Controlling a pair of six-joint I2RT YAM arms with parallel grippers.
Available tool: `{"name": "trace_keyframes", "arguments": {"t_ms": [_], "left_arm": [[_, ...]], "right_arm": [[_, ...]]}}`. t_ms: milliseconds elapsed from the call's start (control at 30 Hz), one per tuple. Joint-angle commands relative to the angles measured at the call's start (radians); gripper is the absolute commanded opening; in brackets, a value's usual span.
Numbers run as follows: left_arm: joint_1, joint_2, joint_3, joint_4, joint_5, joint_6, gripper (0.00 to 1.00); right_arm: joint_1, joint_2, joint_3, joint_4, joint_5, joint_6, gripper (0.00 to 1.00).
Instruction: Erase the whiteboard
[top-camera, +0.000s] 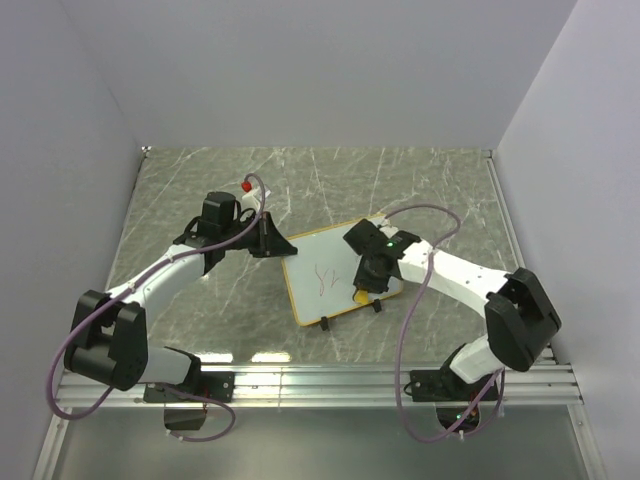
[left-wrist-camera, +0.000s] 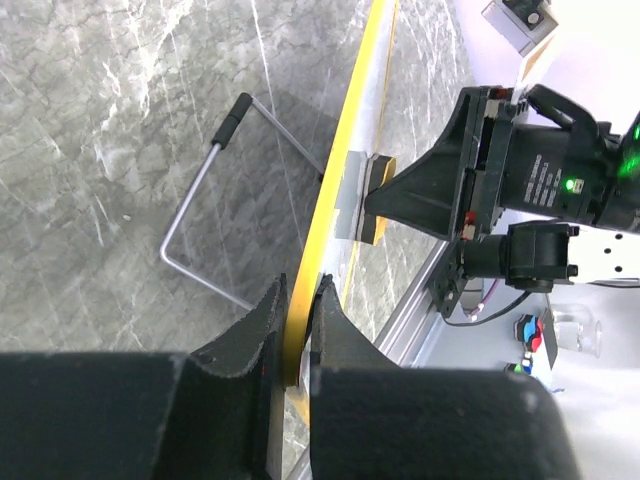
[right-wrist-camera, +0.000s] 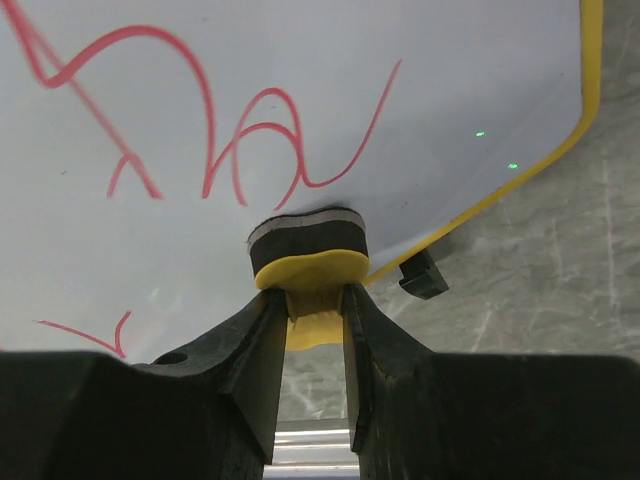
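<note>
The whiteboard (top-camera: 322, 278), white with a yellow frame, lies at the table's middle with red scribbles (top-camera: 322, 280) on it. My left gripper (top-camera: 281, 246) is shut on its upper left frame edge. In the left wrist view the fingers (left-wrist-camera: 297, 300) pinch the yellow frame (left-wrist-camera: 352, 140), seen edge-on. My right gripper (top-camera: 368, 283) is shut on the yellow eraser (top-camera: 362, 297) near the board's lower right. In the right wrist view the eraser's dark pad (right-wrist-camera: 307, 245) presses on the whiteboard (right-wrist-camera: 420, 90) just below the red scribbles (right-wrist-camera: 205, 135), with the right gripper (right-wrist-camera: 315, 300) clamped on its yellow body.
A bent wire stand (left-wrist-camera: 195, 205) sticks out behind the board. A black foot (right-wrist-camera: 422, 275) sits on the board's long edge. A small red cap sits on the left arm. Grey walls enclose three sides and a metal rail (top-camera: 320, 378) runs along the near edge.
</note>
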Motion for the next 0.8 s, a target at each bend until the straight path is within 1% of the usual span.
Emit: {"name": "trace_keyframes", "arguments": {"t_ms": [0,133,167,267,367,533,767], "left_arm": [[-0.006,0.003,-0.008,-0.112,-0.177,0.105,0.0],[-0.006,-0.008,-0.028,-0.103,-0.175,0.105,0.0],[-0.006,-0.011,-0.033,-0.101,-0.175,0.105,0.0],[-0.006,-0.028,-0.053,-0.097,-0.175,0.105,0.0],[-0.006,-0.034,-0.053,-0.098,-0.177,0.107,0.0],[-0.006,-0.029,-0.053,-0.103,-0.175,0.105,0.0],[-0.008,-0.023,-0.056,-0.101,-0.18,0.099,0.0]], "right_arm": [[0.066,0.143,0.014,0.024,0.108,0.023,0.0],[0.142,0.186,0.186,0.009,0.117,0.017,0.0],[0.157,0.197,0.257,0.001,0.123,0.013,0.0],[0.191,0.249,0.376,-0.019,0.131,-0.001,0.0],[0.217,0.304,0.451,-0.014,0.12,-0.01,0.0],[0.246,0.324,0.517,0.041,0.113,-0.015,0.0],[0.237,0.263,0.543,0.122,0.171,-0.013,0.0]]}}
